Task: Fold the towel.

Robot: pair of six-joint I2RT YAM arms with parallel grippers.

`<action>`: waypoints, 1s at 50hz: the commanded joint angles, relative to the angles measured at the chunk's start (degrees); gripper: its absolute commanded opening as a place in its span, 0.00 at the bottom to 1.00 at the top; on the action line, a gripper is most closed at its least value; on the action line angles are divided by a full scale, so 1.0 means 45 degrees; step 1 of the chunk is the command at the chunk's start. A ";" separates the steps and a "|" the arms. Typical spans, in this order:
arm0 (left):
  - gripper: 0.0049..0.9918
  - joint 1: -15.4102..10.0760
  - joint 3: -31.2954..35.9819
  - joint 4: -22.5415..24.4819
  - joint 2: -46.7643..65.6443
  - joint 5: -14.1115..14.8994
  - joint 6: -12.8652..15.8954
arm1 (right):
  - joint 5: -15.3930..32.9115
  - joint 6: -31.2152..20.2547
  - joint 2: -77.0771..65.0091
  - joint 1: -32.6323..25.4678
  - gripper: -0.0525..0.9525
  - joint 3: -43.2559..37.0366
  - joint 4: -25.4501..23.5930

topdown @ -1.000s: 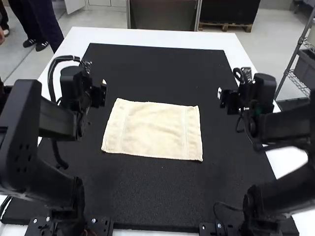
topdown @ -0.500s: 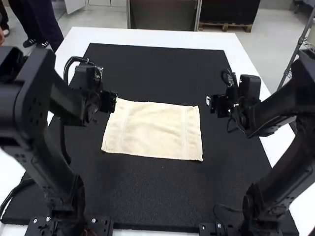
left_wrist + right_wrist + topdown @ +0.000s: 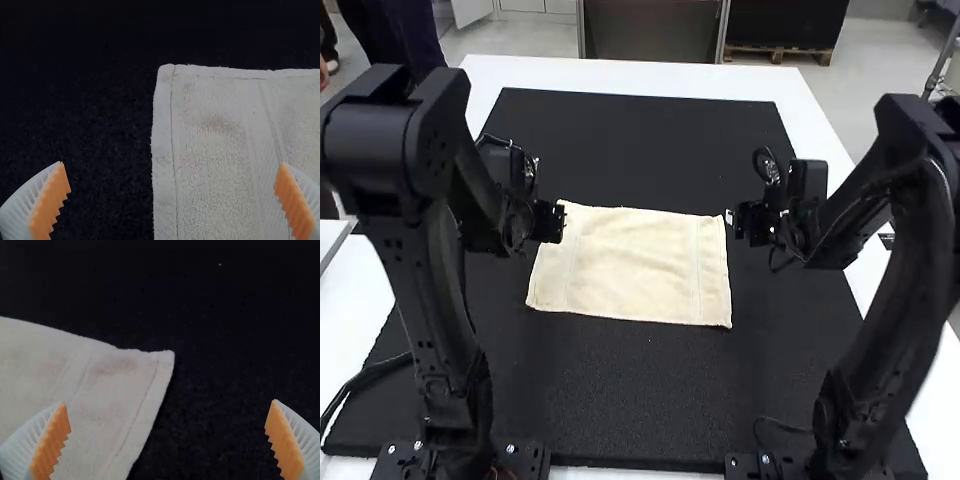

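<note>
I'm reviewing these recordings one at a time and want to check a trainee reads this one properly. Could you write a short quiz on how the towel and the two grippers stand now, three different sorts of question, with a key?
1. Multiple choice: how does the towel lie?
a) bunched in a heap
b) folded once
c) spread flat

2. True or false: the left gripper and the right gripper both have their fingers open.

3. Fill in the missing colour: the towel lies on a ____ mat.

Key: 1. c; 2. true; 3. black
</note>
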 commanded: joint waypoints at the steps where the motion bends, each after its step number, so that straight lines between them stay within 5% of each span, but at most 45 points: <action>1: 0.97 0.0229 0.0634 0.0095 0.0459 0.0213 -0.0076 | -0.0234 -0.0105 0.0472 0.0202 0.95 0.0419 0.0192; 50: 0.97 0.0386 0.3349 -0.0022 0.3057 0.0916 0.1349 | -0.1094 -0.0105 0.3422 0.0378 0.95 0.2411 0.0856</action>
